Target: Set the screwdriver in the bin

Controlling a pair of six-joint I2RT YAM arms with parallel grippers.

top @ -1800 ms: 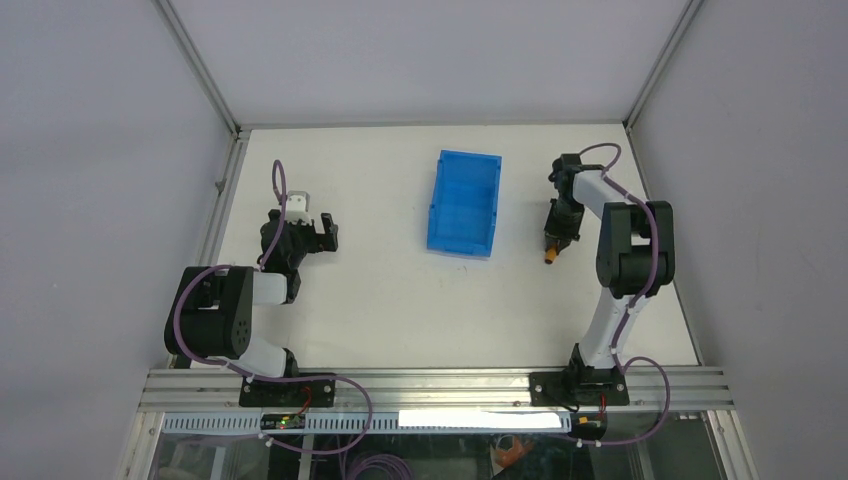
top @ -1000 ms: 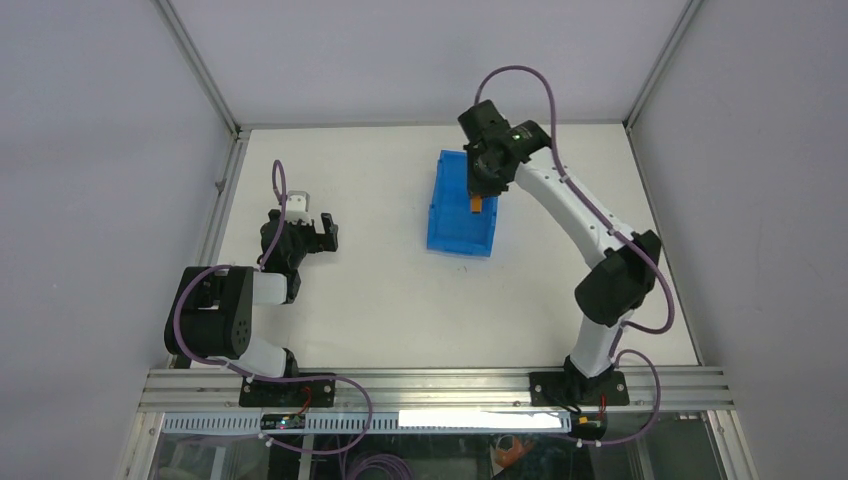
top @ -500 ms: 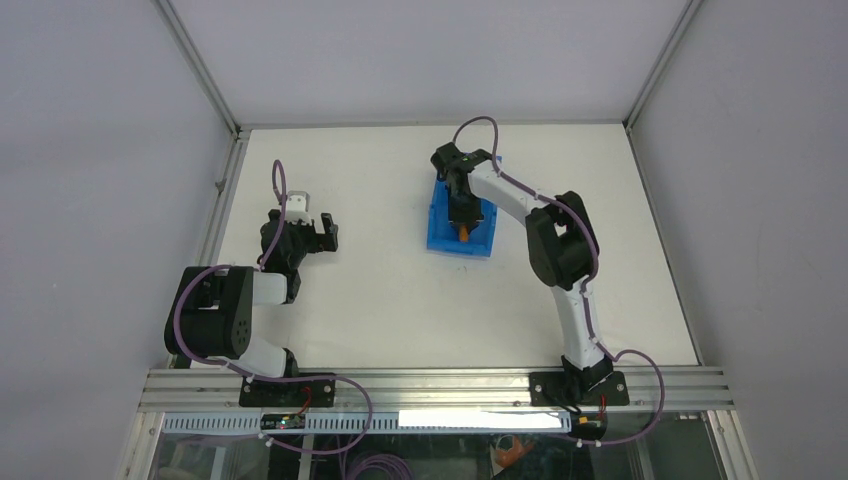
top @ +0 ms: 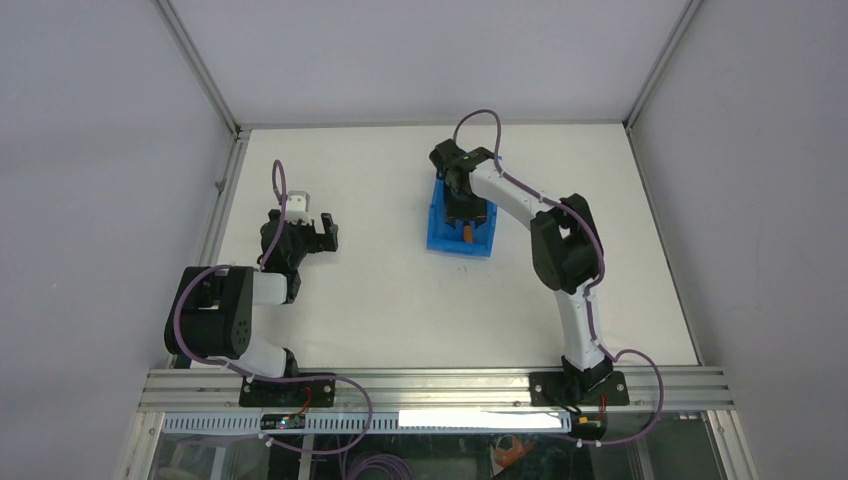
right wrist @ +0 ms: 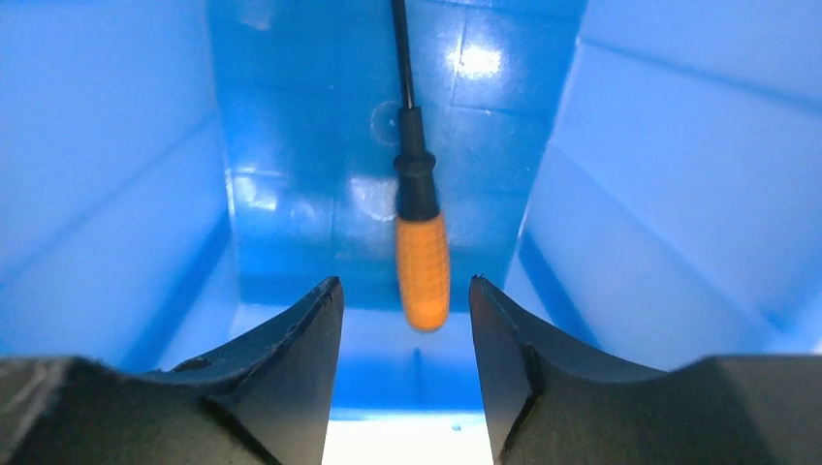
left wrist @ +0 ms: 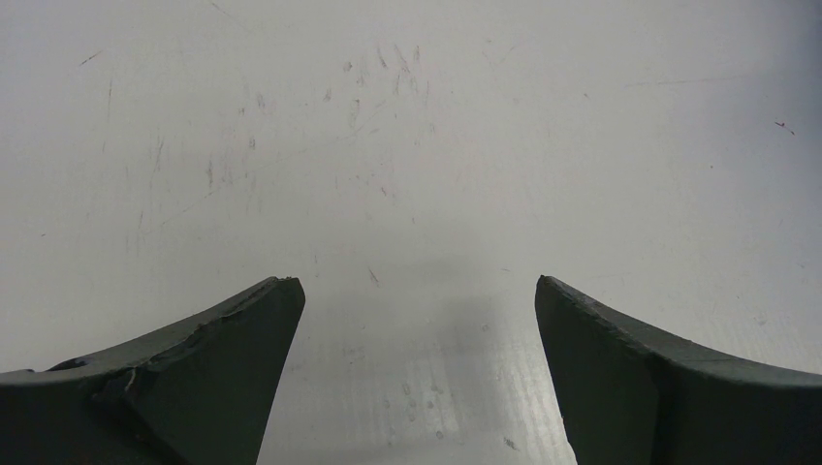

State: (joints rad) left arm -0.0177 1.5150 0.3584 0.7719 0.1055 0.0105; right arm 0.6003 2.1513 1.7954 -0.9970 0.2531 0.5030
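Observation:
The blue bin (top: 445, 240) stands at the middle of the table. My right gripper (top: 463, 220) reaches down inside it. In the right wrist view the gripper (right wrist: 405, 291) is open, and the small screwdriver (right wrist: 422, 266), with orange handle and thin black shaft, is inside the bin (right wrist: 116, 174) just past the fingertips, with a gap to each finger. Its orange handle shows in the top view (top: 467, 236) near the bin's near end. My left gripper (top: 322, 232) is open and empty over bare table at the left, as the left wrist view (left wrist: 417, 291) also shows.
A small white part of the left arm sits just behind the left gripper. Metal frame rails (top: 220, 200) and grey walls border the table on the left, back and right.
My right arm carried the screwdriver from the table right of the bin to above it and down inside. Its jaws now stand apart from the handle. The left arm has not moved.

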